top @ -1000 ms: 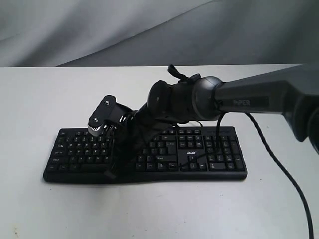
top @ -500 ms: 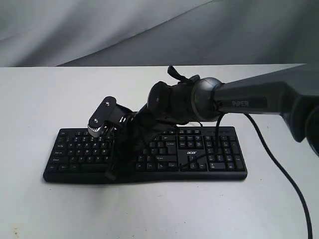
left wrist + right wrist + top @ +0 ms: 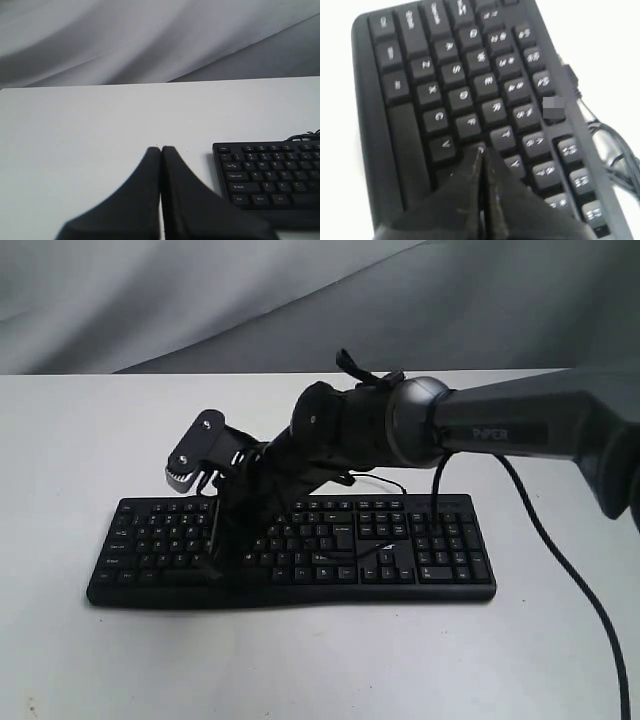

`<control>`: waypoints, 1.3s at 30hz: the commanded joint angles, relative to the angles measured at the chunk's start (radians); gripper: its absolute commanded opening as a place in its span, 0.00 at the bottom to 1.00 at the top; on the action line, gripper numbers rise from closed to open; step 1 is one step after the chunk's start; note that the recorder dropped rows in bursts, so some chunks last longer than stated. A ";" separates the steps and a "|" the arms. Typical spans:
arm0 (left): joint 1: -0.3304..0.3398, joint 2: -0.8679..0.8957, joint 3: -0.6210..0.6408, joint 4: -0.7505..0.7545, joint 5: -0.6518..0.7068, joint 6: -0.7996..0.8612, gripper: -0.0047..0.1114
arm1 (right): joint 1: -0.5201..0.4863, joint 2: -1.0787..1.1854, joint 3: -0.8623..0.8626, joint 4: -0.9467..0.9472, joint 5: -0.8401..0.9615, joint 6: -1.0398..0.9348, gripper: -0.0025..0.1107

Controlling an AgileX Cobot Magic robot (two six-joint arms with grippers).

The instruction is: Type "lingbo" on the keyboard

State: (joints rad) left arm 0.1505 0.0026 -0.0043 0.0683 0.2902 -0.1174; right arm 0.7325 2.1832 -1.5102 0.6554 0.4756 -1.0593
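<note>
The black keyboard (image 3: 440,550) lies across the white table, its acer logo near the number pad. My right gripper (image 3: 212,566) reaches across from the right, points down and is shut, with its tips over the left letter block. In the right wrist view the right gripper (image 3: 481,151) has its joined tips on a key just past the F and V keys of the keyboard (image 3: 470,65); that key's legend is covered. My left gripper (image 3: 161,148) is shut and empty, above bare table beside the Esc end of the keyboard (image 3: 270,170).
The white table (image 3: 90,440) stretches all round, against a grey cloth backdrop (image 3: 200,300). A thick black arm cable (image 3: 560,570) trails down on the right. A thin cable (image 3: 375,555) droops over the keys by the logo.
The right gripper has swung left and a little toward the back, from the keyboard's front row to a row further in. The wrist has lifted slightly.
</note>
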 commanded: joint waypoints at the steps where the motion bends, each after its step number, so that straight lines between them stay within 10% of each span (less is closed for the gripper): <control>1: 0.002 -0.003 0.004 -0.008 -0.005 -0.004 0.04 | 0.004 -0.012 -0.028 -0.013 0.014 -0.010 0.02; 39: 0.002 -0.003 0.004 -0.008 -0.005 -0.004 0.04 | 0.009 0.092 -0.132 -0.040 0.075 0.039 0.02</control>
State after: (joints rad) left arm 0.1505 0.0026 -0.0043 0.0683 0.2902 -0.1174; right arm 0.7380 2.2783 -1.6353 0.6183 0.5481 -1.0210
